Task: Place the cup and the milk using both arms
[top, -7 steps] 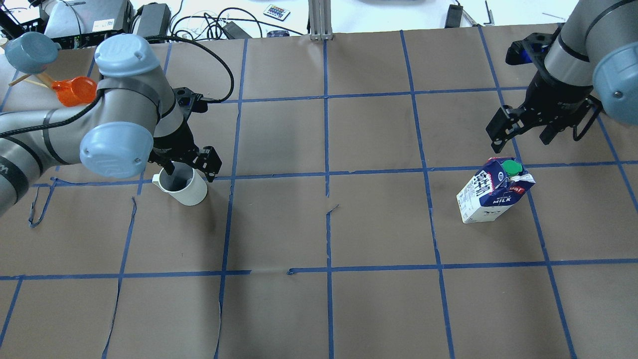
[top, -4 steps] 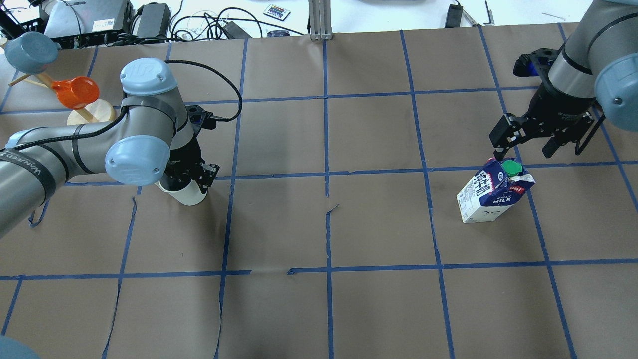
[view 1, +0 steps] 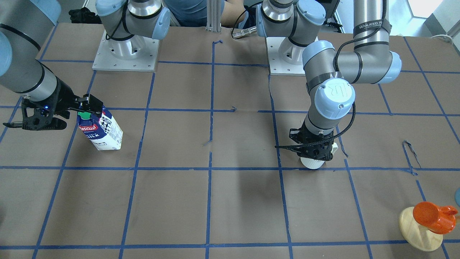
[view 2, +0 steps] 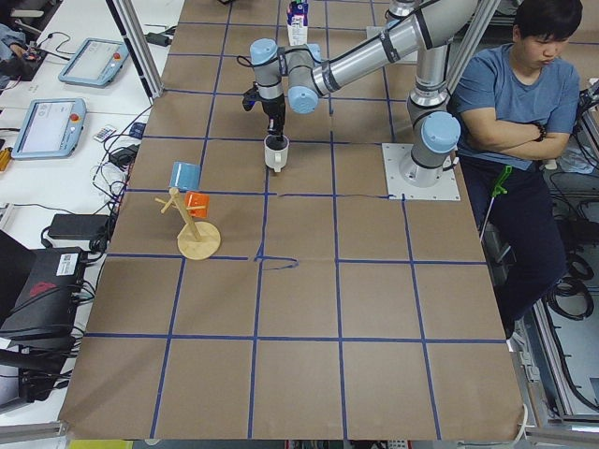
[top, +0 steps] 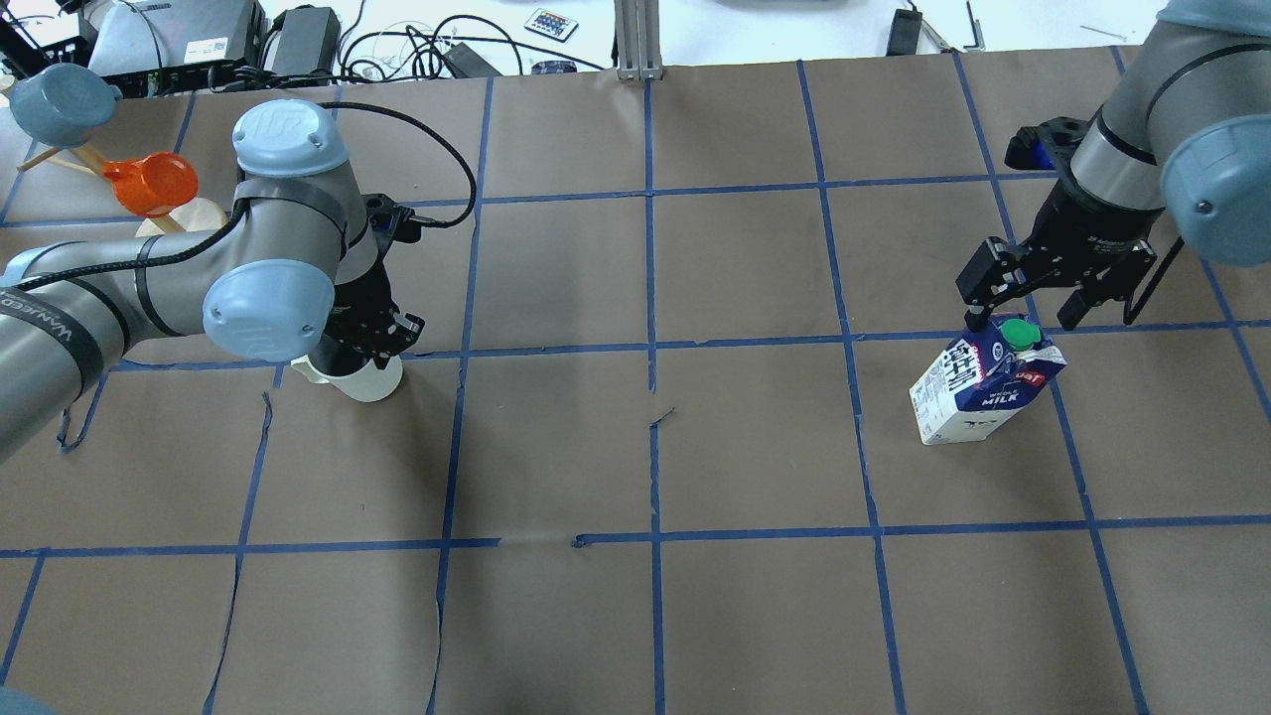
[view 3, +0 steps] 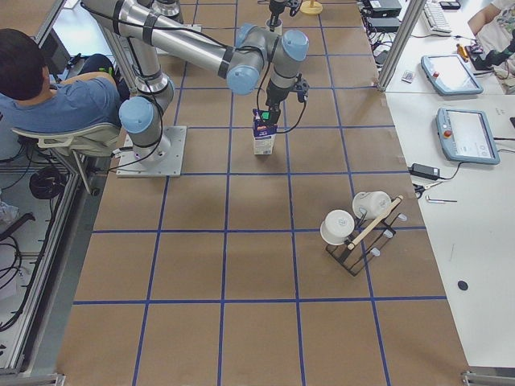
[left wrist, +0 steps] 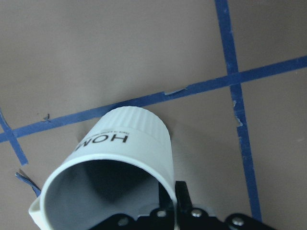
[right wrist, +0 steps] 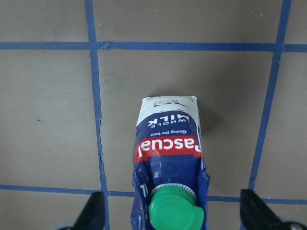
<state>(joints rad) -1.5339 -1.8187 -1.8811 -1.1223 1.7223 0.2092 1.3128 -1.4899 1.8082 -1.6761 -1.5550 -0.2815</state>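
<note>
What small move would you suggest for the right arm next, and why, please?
Probably lower the right gripper a little over the milk before closing. Its fingers stand open either side of the green cap, clear of the carton, and seem level with only the gabled top; closing now might catch just that.

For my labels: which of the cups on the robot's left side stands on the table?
The white ribbed cup at the left claw; the orange cup and blue cup hang on the wooden stand.
</note>
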